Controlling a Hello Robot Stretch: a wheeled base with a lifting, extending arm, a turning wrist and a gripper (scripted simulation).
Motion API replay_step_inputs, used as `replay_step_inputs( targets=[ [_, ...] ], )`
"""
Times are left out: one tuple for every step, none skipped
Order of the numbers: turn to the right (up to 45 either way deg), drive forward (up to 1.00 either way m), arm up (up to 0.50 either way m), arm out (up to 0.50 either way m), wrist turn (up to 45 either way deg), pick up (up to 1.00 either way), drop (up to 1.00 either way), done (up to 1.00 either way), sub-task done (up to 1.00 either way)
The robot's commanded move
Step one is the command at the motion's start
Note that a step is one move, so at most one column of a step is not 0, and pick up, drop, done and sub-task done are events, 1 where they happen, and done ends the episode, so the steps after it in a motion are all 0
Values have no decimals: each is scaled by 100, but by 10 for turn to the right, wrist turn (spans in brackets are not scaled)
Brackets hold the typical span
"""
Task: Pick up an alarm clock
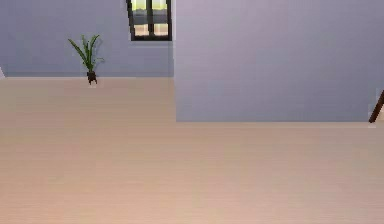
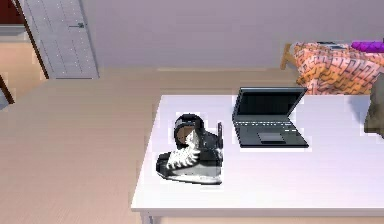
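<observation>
**Round dark object beside a skate on the white table**

In the arm side view a white table [image 2: 330, 185] takes up the lower right part of the picture. Near its left end stands a small round dark object [image 2: 187, 128] with a paler face. Its shape suits an alarm clock, though it is too small to be sure. Just in front of it, toward the table's near edge, lies a black and white ice skate [image 2: 195, 163]. The two are so close that I cannot tell whether they touch. To the right of them an open laptop [image 2: 270, 120] sits with its dark screen upright and its keyboard toward the near edge, apart from the skate.

Beyond the table the pale floor [image 2: 90, 130] runs to a grey wall. A white panelled door [image 2: 60, 35] stands at the upper left. At the upper right is a bed [image 2: 335, 68] with an orange and pink patterned cover, and something purple [image 2: 366, 45] lies on it.

The forward view looks across bare pale flooring to lavender walls [image 1: 270, 60], one of which juts forward on the right. A potted plant [image 1: 88, 55] with thin green leaves stands on the floor by the far wall, and a dark-framed window [image 1: 150, 18] is set above and to the right of it.

The state of the claw cannot be told from these pictures
</observation>
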Motion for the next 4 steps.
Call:
replay_step_inputs(
  targets=[
    [0, 0, 50, 0, 0, 0, 0, 0, 0],
    [0, 0, 36, 0, 0, 0, 0, 0, 0],
    [0, 0, 0, 48, 0, 0, 0, 0, 0],
    [0, 0, 0, 0, 450, 0, 0, 0, 0]
  ],
)
